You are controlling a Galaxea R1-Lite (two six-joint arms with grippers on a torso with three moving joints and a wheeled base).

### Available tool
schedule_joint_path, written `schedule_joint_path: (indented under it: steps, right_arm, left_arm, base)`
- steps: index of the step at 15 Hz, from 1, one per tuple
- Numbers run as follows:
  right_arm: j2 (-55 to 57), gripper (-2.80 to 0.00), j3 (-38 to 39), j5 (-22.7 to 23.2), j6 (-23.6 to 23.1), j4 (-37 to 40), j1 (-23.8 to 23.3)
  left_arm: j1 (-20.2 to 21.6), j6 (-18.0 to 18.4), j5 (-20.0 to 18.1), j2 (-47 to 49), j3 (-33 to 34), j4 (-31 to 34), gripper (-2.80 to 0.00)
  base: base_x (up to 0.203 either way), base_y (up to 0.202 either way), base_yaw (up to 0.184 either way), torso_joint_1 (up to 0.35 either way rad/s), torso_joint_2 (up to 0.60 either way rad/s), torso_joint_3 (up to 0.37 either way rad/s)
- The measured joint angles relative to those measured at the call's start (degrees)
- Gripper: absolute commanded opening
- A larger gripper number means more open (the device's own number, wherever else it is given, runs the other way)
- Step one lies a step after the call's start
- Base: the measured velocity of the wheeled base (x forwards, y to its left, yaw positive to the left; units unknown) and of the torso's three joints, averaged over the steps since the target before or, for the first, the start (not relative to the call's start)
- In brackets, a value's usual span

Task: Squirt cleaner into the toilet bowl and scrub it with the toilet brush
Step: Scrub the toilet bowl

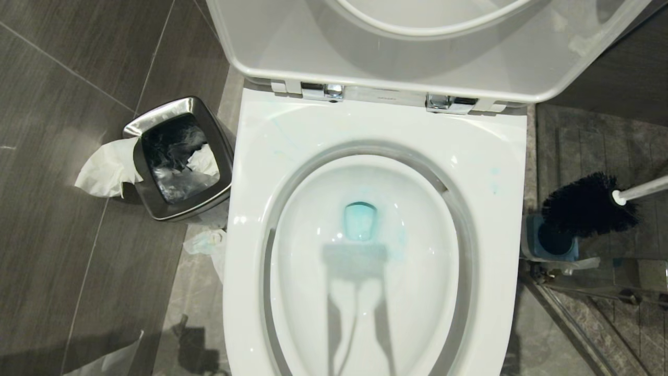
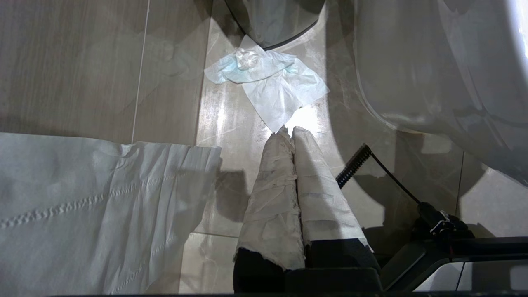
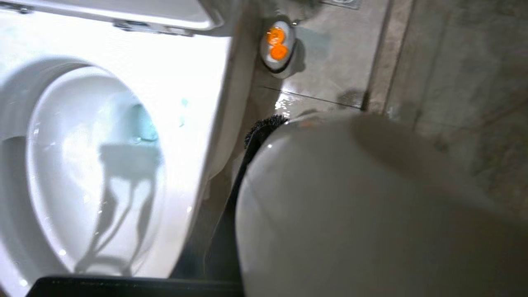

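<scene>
The toilet bowl (image 1: 501, 172) stands open, its lid (image 1: 417, 47) raised. Teal cleaner (image 1: 360, 222) tints the water in the basin, and faint teal marks streak the rim. At the right, the toilet brush hangs tilted in the air, its black bristle head (image 1: 584, 203) just above the blue-topped holder (image 1: 550, 243). Its white handle (image 1: 642, 190) runs off the right edge. My right gripper (image 3: 288, 165) is shut on that handle, which fills the right wrist view; bristles (image 3: 268, 121) peek past it, beside the bowl (image 3: 194, 82). My left gripper (image 2: 288, 130) hangs shut and empty over the floor.
A steel waste bin (image 1: 180, 156) with tissue (image 1: 107, 167) hanging out stands left of the toilet. Crumpled tissue (image 2: 268, 82) lies on the floor tiles, and a large paper sheet (image 2: 82, 206) hangs by the wall. A white and orange object (image 3: 277, 45) sits on the floor behind the holder.
</scene>
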Motion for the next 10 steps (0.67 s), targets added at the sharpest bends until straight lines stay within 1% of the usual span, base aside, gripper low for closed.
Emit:
schedule_joint_path:
  steps: [5, 10]
  right_arm:
    - [2.5, -2.80, -5.1, 1.0, 0.1, 0.4, 0.0]
    - [3.4, -2.80, -6.6, 1.4, 0.3, 1.9, 0.0]
  left_arm:
    - [0.0, 0.0, 0.0, 0.0, 0.0, 0.0, -2.80]
    - [0.0, 0.0, 0.0, 0.0, 0.0, 0.0, -2.80]
  base:
    - [0.000, 0.000, 0.000, 0.000, 0.00, 0.000]
    - [0.000, 0.000, 0.000, 0.000, 0.00, 0.000]
